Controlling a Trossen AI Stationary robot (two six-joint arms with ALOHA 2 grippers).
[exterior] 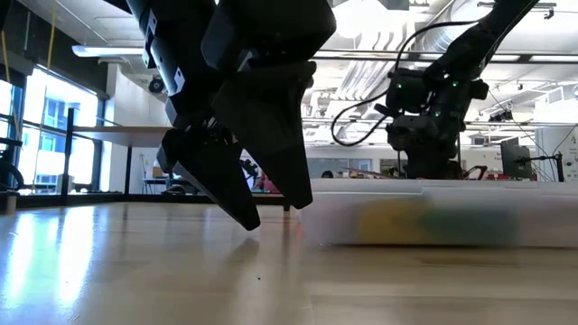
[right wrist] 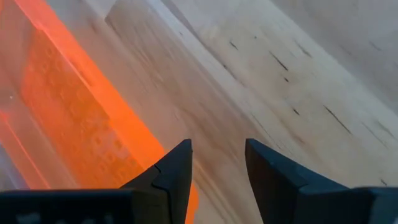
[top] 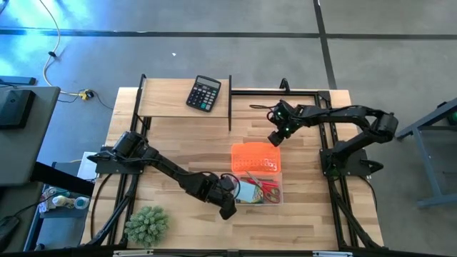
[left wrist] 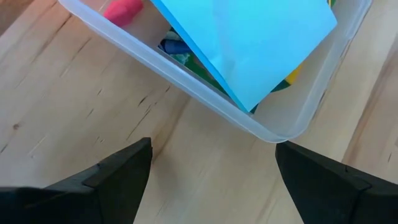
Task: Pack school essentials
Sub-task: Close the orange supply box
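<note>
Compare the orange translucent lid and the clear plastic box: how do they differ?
The orange translucent lid is tinted and flat; the clear plastic box is colourless and deeper. The lid carries nothing; the box holds stationery, including a blue sheet. Both rest on the wooden table, edge to edge.

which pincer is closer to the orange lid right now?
Right. The right pincer hangs open just beyond the orange lid's far-right corner. The left pincer is also open but farther off, at the near-left end of the clear box, on the side opposite the lid.

Pale blue note pad [left wrist: 249, 43], clear box [left wrist: 205, 99], table [left wrist: 74, 118]
</note>
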